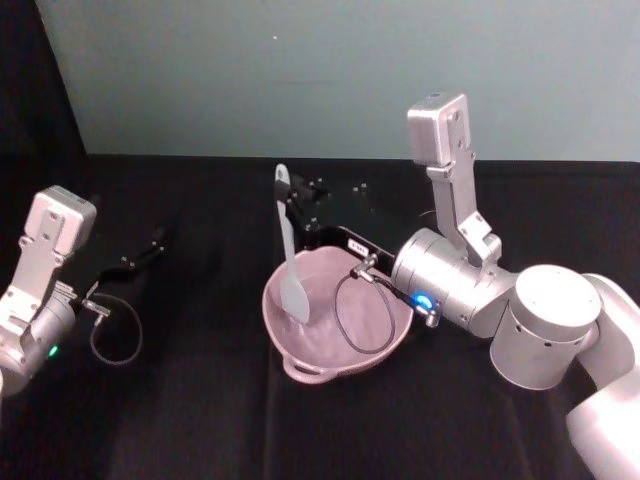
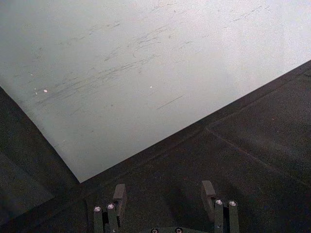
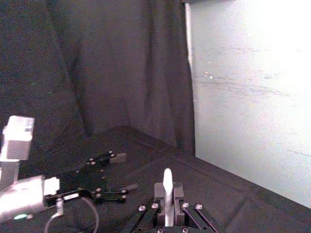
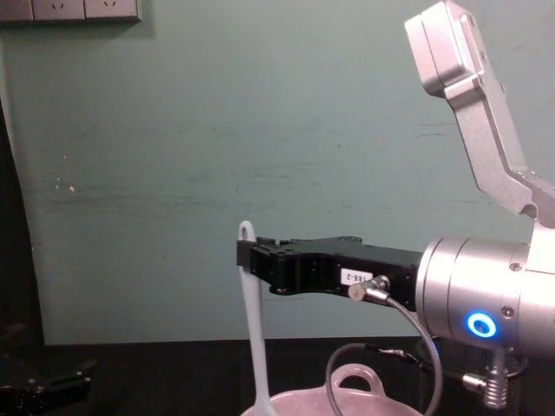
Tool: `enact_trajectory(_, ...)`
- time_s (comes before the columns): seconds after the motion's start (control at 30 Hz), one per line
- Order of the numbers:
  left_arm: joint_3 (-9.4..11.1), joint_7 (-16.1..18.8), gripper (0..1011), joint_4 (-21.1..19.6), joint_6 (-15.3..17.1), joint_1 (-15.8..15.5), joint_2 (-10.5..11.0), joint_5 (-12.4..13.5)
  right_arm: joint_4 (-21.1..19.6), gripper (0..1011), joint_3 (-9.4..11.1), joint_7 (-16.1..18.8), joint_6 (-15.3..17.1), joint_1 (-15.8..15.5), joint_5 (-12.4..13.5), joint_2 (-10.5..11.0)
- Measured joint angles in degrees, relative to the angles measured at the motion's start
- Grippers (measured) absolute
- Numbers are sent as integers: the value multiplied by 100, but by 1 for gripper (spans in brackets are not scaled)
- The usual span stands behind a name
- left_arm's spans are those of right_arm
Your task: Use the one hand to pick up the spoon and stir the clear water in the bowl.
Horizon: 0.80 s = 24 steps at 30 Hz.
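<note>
Two arms are mine. My right end effector point(image 4: 252, 258) is clamped on the spoon point(image 1: 290, 255) just below its holed tip, above the far rim of the bowl point(image 1: 284, 348). The spoon stands nearly upright, its broad end down inside the bowl. My left end effector point(image 2: 163, 192) hangs over the desk point(image 1: 200, 420), well left of the bowl, fingers apart.
</note>
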Motion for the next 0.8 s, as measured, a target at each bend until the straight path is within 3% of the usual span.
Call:
enact_trajectory(0.17, 0, 0, 1011, 0, 0, 0, 0, 0, 187, 109, 106, -42, -65, 55, 46, -31)
enact_trajectory(0.4, 0, 0, 1011, 0, 0, 0, 0, 0, 303, 109, 436, -184, -135, 18, 157, 69)
enact_trajectory(0.63, 0, 0, 1011, 0, 0, 0, 0, 0, 62, 109, 755, -307, -113, -224, 239, 325)
enact_trajectory(0.8, 0, 0, 1011, 0, 0, 0, 0, 0, -130, 109, 822, -311, -60, -373, 249, 451)
